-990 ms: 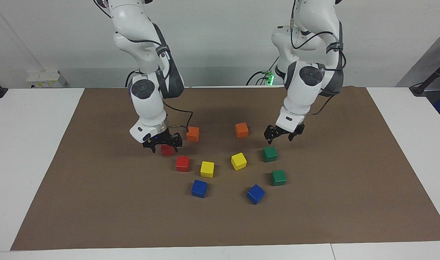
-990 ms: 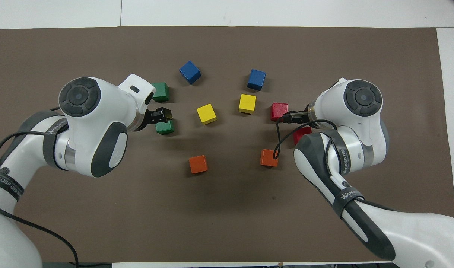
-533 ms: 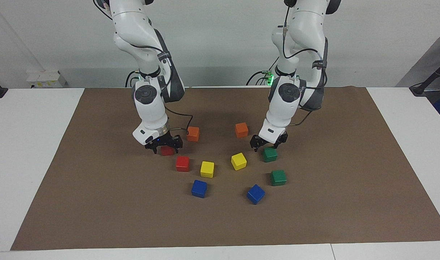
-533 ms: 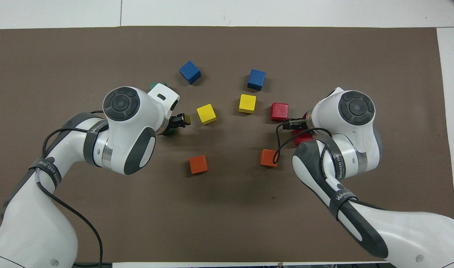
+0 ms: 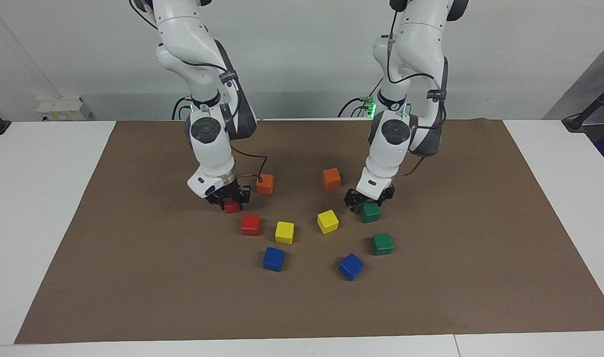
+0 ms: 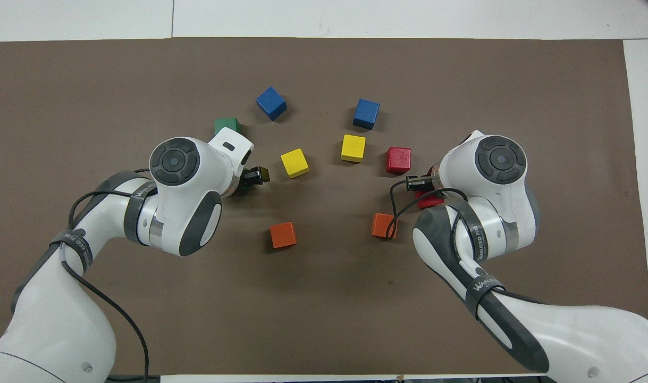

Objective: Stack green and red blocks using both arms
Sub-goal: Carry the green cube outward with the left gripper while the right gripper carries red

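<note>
Facing view, right pincer [image 5: 228, 201] clenched on red block [image 5: 232, 207], left pincer [image 5: 368, 201] released over green block [image 5: 370, 212]

a robotics lab: two white jointed arms [image 5: 210, 144] stand fixed at the edge of a white counter [image 5: 39, 198] covered by a brown mat [image 5: 430, 297], before a bare pale wall [image 5: 306, 49], with black cables and a lit green indicator [image 5: 372, 105].

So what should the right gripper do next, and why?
Probably lift straight up. The right gripper looks shut on the red block nearer the robots, while the other red block sits free beside it as the base. The left gripper is open over a green block.
</note>
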Motion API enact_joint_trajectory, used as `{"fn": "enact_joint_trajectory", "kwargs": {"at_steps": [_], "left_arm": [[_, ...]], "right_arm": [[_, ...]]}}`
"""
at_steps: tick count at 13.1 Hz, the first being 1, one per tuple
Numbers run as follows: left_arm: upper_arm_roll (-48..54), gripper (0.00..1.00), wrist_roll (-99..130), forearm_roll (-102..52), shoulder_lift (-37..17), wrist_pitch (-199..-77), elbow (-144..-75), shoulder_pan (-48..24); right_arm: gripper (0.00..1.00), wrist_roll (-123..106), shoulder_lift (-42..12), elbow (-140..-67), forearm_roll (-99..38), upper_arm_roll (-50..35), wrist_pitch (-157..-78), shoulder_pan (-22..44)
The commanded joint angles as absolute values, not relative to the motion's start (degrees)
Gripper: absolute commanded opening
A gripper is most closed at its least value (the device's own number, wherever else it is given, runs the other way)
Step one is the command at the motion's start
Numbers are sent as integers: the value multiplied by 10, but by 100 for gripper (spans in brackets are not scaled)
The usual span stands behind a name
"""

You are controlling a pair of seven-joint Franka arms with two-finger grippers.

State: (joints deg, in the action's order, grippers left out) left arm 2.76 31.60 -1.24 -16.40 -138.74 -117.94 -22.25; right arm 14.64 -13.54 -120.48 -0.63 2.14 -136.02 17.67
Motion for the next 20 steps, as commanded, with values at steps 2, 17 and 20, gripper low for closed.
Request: {"fn": "enact_joint_trajectory", "kwargs": {"at_steps": [2,17,20], "left_arm": [[22,96,326,-2,-167,-1431,-1191,-224],[21,0,263,91,-133,-1364,-1160,-155],[23,0,150,88,-102,-1319,-1164,-75]], "right_arm": [[0,20,-131,-1142,-8,21,-1280,103],[0,-55,-200,-1118,-12,20,-1357,-43],[0,-18,-198,-1126,-13,20,-1357,-43]]}}
